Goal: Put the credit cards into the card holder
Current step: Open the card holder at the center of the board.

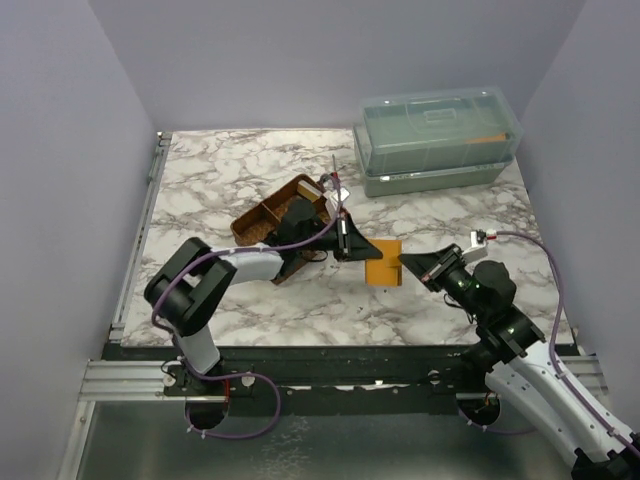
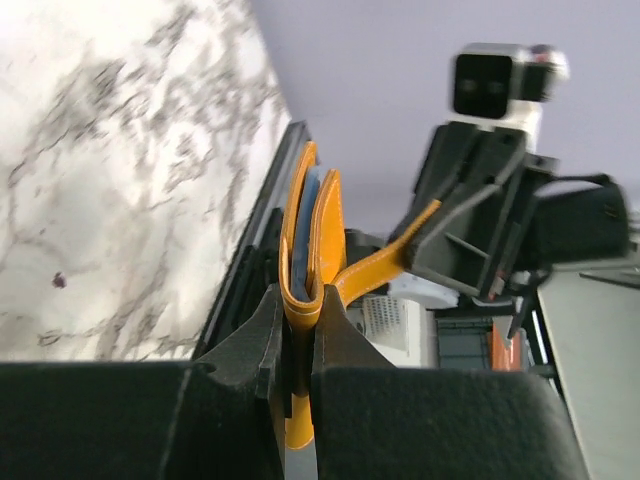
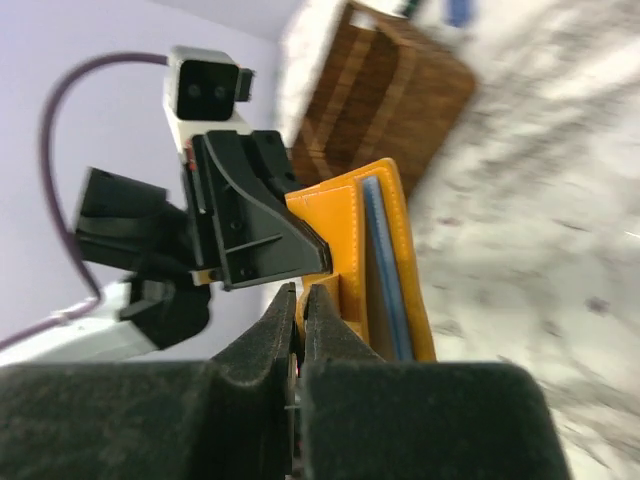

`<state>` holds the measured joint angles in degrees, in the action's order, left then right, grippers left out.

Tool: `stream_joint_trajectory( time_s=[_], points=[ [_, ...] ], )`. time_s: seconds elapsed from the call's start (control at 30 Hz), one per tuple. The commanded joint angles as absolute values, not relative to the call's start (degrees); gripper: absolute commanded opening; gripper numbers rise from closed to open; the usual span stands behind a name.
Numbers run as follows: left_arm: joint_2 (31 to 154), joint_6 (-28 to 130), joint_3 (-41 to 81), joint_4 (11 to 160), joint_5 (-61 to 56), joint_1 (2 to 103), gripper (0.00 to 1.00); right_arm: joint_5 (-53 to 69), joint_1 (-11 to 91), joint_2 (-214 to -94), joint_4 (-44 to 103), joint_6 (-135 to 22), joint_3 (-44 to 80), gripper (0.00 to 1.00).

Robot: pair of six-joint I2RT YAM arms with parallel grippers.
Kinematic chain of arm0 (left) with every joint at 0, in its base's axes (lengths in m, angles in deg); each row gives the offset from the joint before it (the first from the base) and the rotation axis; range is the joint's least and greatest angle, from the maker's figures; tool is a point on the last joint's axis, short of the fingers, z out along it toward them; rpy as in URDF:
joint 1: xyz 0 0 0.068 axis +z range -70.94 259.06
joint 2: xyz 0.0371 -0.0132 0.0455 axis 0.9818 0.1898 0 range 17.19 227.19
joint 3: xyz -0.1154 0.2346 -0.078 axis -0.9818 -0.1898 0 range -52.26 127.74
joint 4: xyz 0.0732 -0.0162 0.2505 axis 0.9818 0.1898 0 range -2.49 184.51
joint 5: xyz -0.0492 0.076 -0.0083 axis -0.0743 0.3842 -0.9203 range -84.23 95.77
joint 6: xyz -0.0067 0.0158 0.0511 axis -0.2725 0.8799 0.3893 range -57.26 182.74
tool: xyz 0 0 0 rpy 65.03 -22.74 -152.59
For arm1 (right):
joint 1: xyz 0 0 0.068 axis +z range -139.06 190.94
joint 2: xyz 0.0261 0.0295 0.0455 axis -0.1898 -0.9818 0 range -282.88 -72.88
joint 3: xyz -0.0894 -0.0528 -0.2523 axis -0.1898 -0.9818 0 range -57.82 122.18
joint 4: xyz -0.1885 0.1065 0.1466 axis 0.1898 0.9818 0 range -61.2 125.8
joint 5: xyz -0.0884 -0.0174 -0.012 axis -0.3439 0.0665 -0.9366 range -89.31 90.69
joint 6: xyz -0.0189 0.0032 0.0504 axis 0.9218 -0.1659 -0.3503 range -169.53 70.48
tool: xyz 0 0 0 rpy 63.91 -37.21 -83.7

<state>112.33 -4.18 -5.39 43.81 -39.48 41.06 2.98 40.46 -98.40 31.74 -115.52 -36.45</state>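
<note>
both arms are on the wallet [image 1: 384,262], which sits between them over the table [image 1: 220,170], just in front of the brown tray [image 1: 272,218]. the left gripper [image 2: 300,335] pinches the folded edge and the right gripper [image 3: 302,325] has its fingers squeezed tight on one orange flap. my guess is one anchors while the other peels it open for the slots. can't really spot the cards.

Right wrist view's smeary: brown tray [image 3: 380,100] and marble table [image 3: 540,200] are just blur. Left wrist view, wallet [image 2: 300,240]'s lower edge is buried in the left gripper [image 2: 300,300].
</note>
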Motion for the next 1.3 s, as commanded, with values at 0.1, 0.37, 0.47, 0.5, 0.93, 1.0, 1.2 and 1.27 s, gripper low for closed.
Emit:
stream_joint_trajectory(
  time_s=[0.1,0.37,0.47,0.5,0.93,1.0,1.2,1.27],
  points=[
    [128.67,-4.03,0.01,50.59,-29.09,36.21,0.06,-2.63,40.24,-101.14,44.13,-106.71,-36.54,0.0],
    [130.65,-1.18,0.48,55.36,-26.23,36.06,0.49,-3.58,40.28,-106.62,44.36,-101.99,-34.87,0.0],
    [128.14,4.18,1.56,65.76,-23.44,36.01,0.67,-3.3,40.25,-109.99,45.07,-98.94,-32.95,0.0],
    [127.12,5.95,1.96,69.8,-22.22,36.07,0.72,-3.11,40.29,-110.97,45.3,-97.36,-32.2,0.0],
    [111.11,15.53,0.82,89.47,-18.42,38.24,0.77,7.77,42.42,-131.84,38.79,-95.48,-23.4,0.03],
    [108.32,16.23,0.38,90.49,-18.41,38.88,0.77,7.17,44.02,-134.09,37.64,-96.18,-22.44,0.05],
    [101.85,17.94,-0.09,93.74,-17.45,41.03,0.73,5.56,50.92,-141.94,35.45,-97.66,-18.52,0.2],
    [100.38,18.53,-0.3,94.57,-16.78,42.15,0.71,7.39,52.0,-144.33,32.88,-99.22,-18.75,0.26]
  ],
)
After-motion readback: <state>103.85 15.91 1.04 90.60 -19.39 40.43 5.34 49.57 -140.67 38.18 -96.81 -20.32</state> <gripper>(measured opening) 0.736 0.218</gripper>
